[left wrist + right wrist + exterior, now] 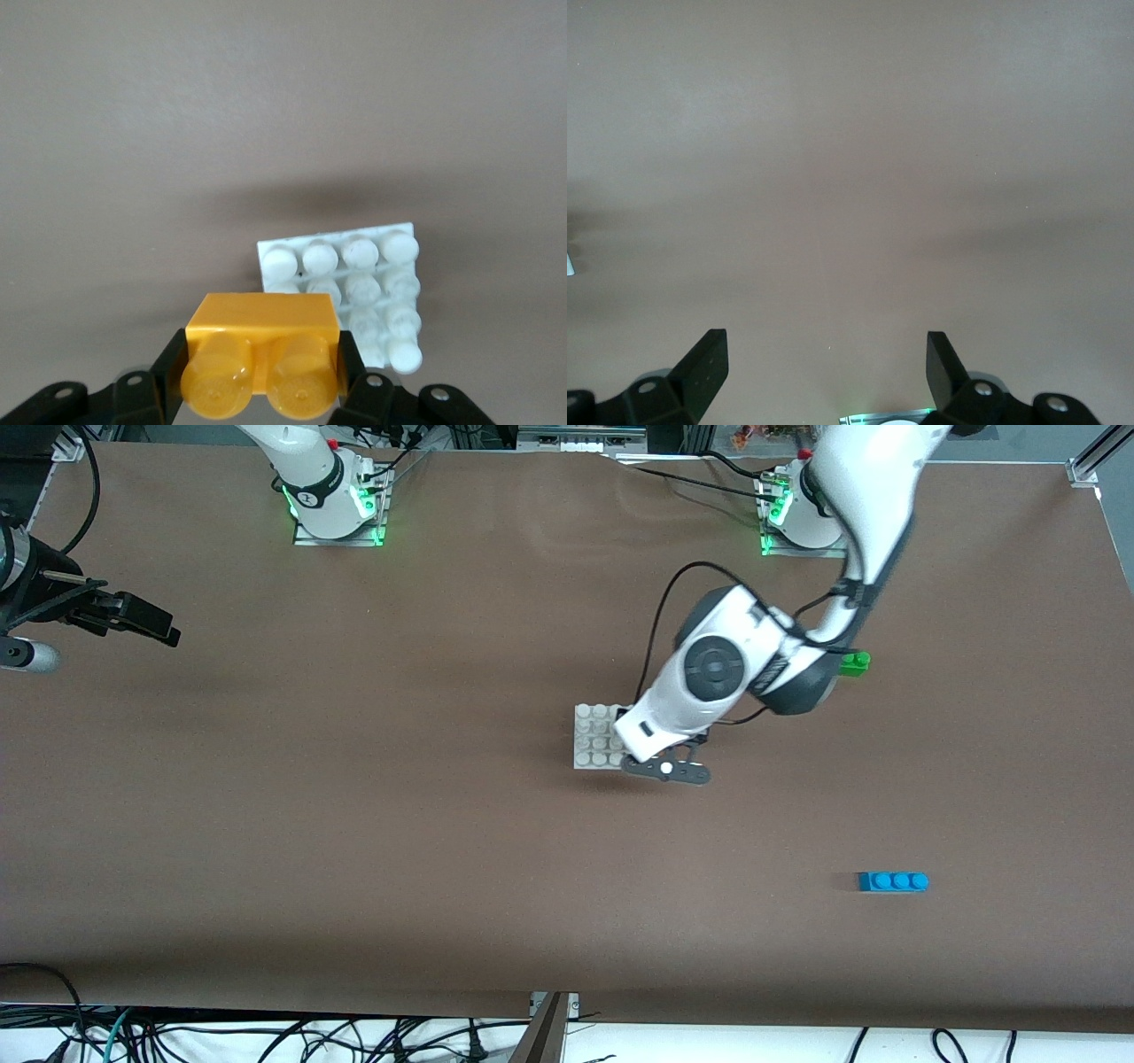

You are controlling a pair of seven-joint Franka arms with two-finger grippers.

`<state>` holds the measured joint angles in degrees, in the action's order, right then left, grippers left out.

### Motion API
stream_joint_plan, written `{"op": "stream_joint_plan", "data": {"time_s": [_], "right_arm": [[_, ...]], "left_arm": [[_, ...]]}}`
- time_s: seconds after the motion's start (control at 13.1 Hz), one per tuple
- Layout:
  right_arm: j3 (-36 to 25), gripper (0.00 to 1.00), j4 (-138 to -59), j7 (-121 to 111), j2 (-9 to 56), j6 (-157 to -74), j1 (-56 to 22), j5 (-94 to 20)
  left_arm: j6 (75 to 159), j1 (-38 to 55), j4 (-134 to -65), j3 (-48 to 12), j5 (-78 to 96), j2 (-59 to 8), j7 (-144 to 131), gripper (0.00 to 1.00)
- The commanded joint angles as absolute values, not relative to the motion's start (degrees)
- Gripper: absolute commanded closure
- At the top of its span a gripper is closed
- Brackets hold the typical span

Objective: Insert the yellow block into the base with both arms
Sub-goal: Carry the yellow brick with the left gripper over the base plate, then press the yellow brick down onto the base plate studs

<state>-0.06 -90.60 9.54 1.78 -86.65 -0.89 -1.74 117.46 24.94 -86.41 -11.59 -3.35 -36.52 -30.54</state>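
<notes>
The yellow block (263, 350) is clamped between the fingers of my left gripper (263, 365), studs facing the wrist camera. The white base (354, 283) lies on the table just past the block. In the front view the left arm's hand covers the block, and my left gripper (657, 758) hangs over the edge of the base (594, 737) that faces the left arm's end. My right gripper (142, 620) waits at the right arm's end of the table, open and empty (827, 354), with only bare table below it.
A green two-stud brick (856, 662) shows partly from under the left arm's wrist. A blue three-stud brick (893, 881) lies nearer the front camera, toward the left arm's end. Cables hang along the table's front edge.
</notes>
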Motion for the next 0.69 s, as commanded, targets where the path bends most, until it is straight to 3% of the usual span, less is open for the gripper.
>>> {"op": "stream_joint_plan", "data": {"time_s": [0.0,0.61], "right_arm": [[0.2,0.01,-91.0,8.3,1.0,-86.9,-0.6,-2.0],[0.2,0.01,-90.8,8.3,1.1,-86.9,-0.6,-2.5]], "left_arm": [[114.0,32.5,-83.1,-5.2,-2.9,-38.0,-33.6,0.97],[118.3,35.9,-85.5,-5.4,1.6,-41.0,-35.7,0.95]]}}
